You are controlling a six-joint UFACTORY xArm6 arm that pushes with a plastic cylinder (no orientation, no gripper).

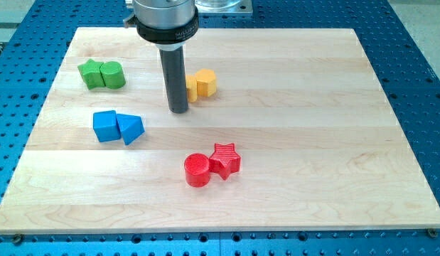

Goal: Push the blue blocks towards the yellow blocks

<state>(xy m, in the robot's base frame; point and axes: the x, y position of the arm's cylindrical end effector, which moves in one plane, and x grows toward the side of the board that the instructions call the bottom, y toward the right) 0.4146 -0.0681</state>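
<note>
Two blue blocks touch each other at the view's left-centre: a blue cube [104,126] and a blue wedge-shaped block [131,129] on its right. A yellow hexagonal block [205,83] sits at the upper middle, with a second yellow block [192,87] touching its left side, partly hidden behind the rod. My tip [178,110] rests on the board just left of and below the yellow blocks, and to the upper right of the blue blocks, apart from them.
Two green blocks, a star [89,73] and a rounded one [113,75], touch at the upper left. A red cylinder [197,170] and a red star [224,158] touch at the lower middle. The wooden board [312,142] lies on a blue perforated table.
</note>
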